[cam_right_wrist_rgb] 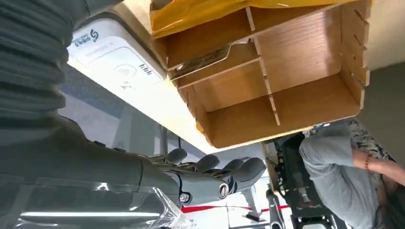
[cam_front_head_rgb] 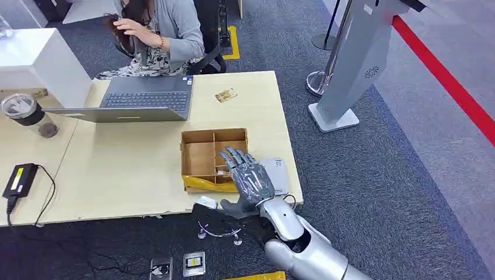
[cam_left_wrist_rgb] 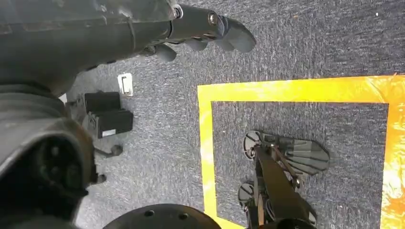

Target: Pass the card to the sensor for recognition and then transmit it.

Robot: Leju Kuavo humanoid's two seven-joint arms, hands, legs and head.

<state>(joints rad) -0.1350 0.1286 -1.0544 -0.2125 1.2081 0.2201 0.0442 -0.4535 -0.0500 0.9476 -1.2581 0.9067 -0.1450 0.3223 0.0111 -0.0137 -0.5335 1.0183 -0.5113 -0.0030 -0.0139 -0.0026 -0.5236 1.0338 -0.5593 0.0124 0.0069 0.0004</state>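
The right hand point(cam_front_head_rgb: 248, 175) hovers over the near right part of the tabletop point(cam_front_head_rgb: 128, 169), above the front edge of the divided cardboard box point(cam_front_head_rgb: 213, 153), with its fingers stretched out and a little apart and nothing in its grasp. In my judgement the step in hand is the pick-up of the card, which has not yet begun.

The card point(cam_right_wrist_rgb: 200, 58) looks to be the thin flat piece leaning in one of the box's near compartments, best seen from the right wrist; I cannot be sure of it, since it shows edge-on. To do this well, the hand should come down into that compartment with the fingers clear of the dividers, pinch the card by its upper edge, and lift it straight out so the light box does not drag along. The white sensor point(cam_front_head_rgb: 275, 173) lies just beside the box on its right, partly under the hand, so the carry is short; the card's face should go flat over the marked panel.

The right wrist view shows what the head view hides under the hand: the sensor's printed top point(cam_right_wrist_rgb: 114, 64) and the inside of the compartments. The head view alone gives the wider layout: a second small card point(cam_front_head_rgb: 225, 95) lying well apart on the far tabletop, a laptop point(cam_front_head_rgb: 143, 99), and a person seated beyond. The left wrist view shows the left hand point(cam_left_wrist_rgb: 210, 33) hanging over the carpet, fingers stretched out, holding nothing.
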